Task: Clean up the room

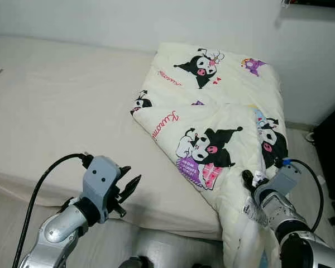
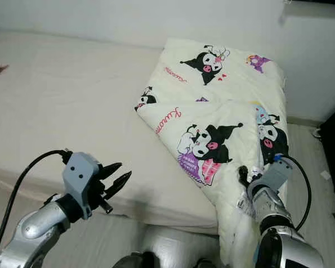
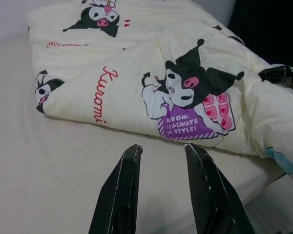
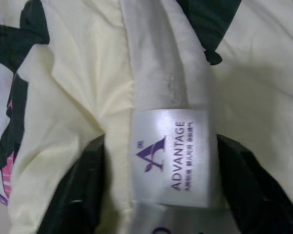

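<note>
At the bed [image 1: 56,111] edge, right hand [image 4: 156,161] pinches the soft, floppy quilt [image 1: 212,111] by its labelled hem; left hand [image 1: 125,187] hovers narrowly parted.

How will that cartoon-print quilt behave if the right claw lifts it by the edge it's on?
Probably floppy: the quilt already lies folded and creased, one corner drooping off the bed. Likely light though bulky, being puffy. The right claw grips a thick, bunched fold at the label, so it may slip.

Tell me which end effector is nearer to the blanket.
Right. The right end effector is clamped on the blanket at its hanging edge; the left end effector hovers open over the bare mattress beside it.
</note>
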Tool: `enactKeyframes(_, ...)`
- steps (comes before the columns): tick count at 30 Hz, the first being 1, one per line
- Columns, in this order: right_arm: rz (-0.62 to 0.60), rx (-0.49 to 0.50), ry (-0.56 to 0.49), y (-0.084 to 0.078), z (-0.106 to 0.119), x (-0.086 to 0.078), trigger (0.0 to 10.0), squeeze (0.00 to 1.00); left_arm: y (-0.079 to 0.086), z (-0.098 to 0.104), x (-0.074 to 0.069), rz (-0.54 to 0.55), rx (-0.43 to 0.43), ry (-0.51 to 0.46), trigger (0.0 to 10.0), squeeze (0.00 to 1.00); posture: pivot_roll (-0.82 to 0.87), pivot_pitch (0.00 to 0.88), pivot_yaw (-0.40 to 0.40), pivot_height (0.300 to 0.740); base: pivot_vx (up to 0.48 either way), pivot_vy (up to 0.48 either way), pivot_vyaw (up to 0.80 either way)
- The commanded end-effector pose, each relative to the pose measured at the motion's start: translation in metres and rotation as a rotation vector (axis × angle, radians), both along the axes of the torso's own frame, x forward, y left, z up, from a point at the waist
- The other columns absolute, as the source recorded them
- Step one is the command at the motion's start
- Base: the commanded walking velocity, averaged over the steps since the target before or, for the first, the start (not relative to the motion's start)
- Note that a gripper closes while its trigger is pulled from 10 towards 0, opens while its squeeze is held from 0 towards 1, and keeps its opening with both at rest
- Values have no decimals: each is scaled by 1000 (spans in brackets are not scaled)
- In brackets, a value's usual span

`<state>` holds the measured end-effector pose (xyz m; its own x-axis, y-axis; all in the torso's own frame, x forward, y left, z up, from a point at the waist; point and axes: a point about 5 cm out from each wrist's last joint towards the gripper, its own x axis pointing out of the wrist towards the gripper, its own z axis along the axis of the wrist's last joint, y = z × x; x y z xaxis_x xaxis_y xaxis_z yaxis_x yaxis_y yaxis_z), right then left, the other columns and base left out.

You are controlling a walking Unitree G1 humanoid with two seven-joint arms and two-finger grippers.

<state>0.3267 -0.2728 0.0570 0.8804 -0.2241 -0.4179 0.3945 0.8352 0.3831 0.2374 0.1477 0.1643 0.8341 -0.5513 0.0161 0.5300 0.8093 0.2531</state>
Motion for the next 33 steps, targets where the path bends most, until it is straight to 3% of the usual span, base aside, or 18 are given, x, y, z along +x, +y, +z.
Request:
enactKeyframes(1,4,-2,41,-1,-9,-7,0,0,7,-3,-2,19,42,16,10000,0,236,299,36,740,0,0,0)
enactKeyframes(18,-3,-16,53,-7,-12,-12,0,0,12,-3,0,36,59,13,10000,0,235,298,39,740,0,0,0)
enactKeyframes(21,73,-50,38,0,-9,-7,0,0,18,0,5,78,29,5,10000,0,220,291,35,740,0,0,0)
enactKeyframes(22,209,-102,14,16,-5,1,0,0,25,4,10,110,-1,-8,10000,0,210,284,31,740,0,0,0)
enactKeyframes(23,209,-102,14,16,-5,1,0,0,25,4,10,110,-1,-8,10000,0,210,284,31,740,0,0,0)
enactKeyframes(24,298,-129,0,27,-3,5,0,0,28,4,11,120,-1,-17,10000,0,204,279,27,740,0,0,0)
enactKeyframes(25,298,-129,0,27,-3,5,0,0,28,4,11,120,-1,-17,10000,0,204,279,27,740,0,0,0)
enactKeyframes(26,409,-165,-16,41,-2,9,0,0,33,5,13,141,6,-28,10000,0,198,275,22,740,0,0,0)
enactKeyframes(27,409,-165,-16,41,-2,9,0,0,33,5,13,141,6,-28,10000,0,198,275,22,740,0,0,0)
enactKeyframes(29,588,-192,-63,68,1,14,0,0,46,8,19,233,0,-60,10000,0,188,268,19,740,0,0,0)
enactKeyframes(30,588,-192,-63,68,1,14,0,0,46,8,19,233,0,-60,10000,0,188,268,19,740,0,0,0)
enactKeyframes(32,743,-202,-101,92,-1,14,0,0,60,12,25,351,-38,-90,10000,0,181,261,12,740,0,0,0)
enactKeyframes(33,743,-202,-101,92,-1,14,0,0,60,12,25,351,-38,-90,10000,0,181,261,12,740,0,0,0)
